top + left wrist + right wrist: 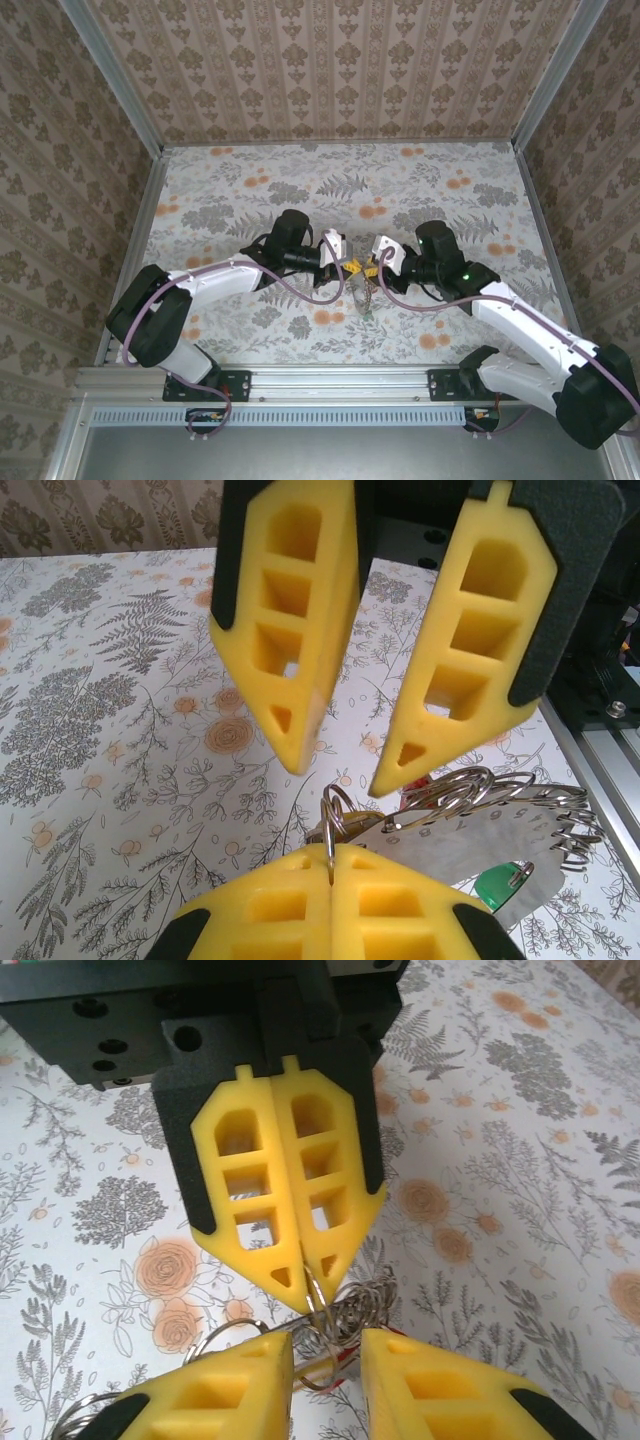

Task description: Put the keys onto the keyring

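Threading is the step in hand, with both arms meeting tip to tip over the middle of the flowered table point(250, 190). The left gripper point(330, 858) has its yellow fingers pressed together on a thin wire loop of the keyring point(470, 785). The rest of the bundle sits just beside those fingers: a cluster of silvery rings, a stamped metal tag point(450, 835) and one green key point(497, 885). Whether it hangs free or rests on the table I cannot tell.

The right gripper point(342, 775) faces the left one with its fingers spread and a clear gap between them, and I can make out nothing firmly pinched (a strand of wire crosses that gap in the right wrist view, but whether it touches a pad I cannot tell).

By my reading, the right gripper is lining up to take a key or a ring. The next move calls for a fine close on one thin piece among many tangled ones, with the left pinch kept steady. The likely trouble is catching the wrong strand or tugging the loop out of the left fingers
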